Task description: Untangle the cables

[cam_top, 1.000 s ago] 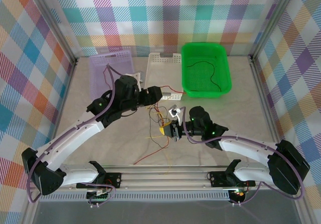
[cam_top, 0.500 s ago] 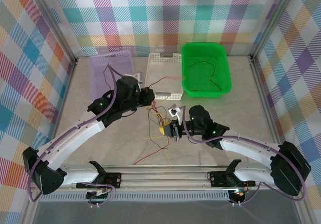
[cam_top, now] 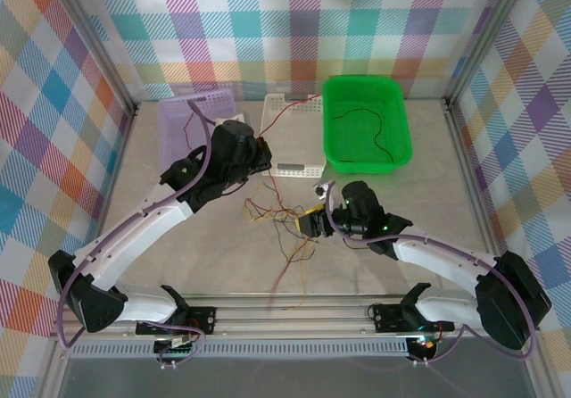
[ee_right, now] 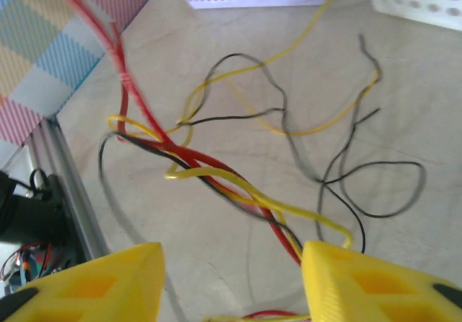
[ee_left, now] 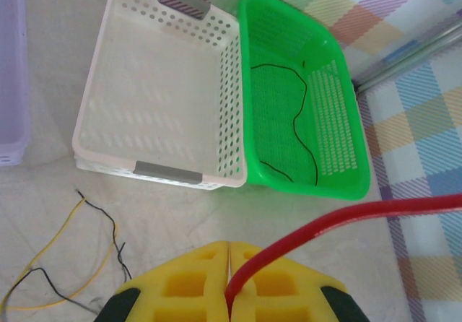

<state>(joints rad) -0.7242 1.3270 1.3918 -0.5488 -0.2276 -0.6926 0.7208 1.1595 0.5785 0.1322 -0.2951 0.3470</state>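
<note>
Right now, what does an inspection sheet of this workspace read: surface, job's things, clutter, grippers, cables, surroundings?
Surface: pale mottled table, no spills seen.
Job's things: tangled wires, red, yellow and black, on the table between the arms; one black wire lies in the green basket.
Clutter: white basket, empty; purple basket, contents cannot be told.
Grippers: left gripper shut on the red wire; right gripper open, low over the tangle.
Cables: lilac arm cables, running along both arms.
Surroundings: plaid walls, metal frame posts.
</note>
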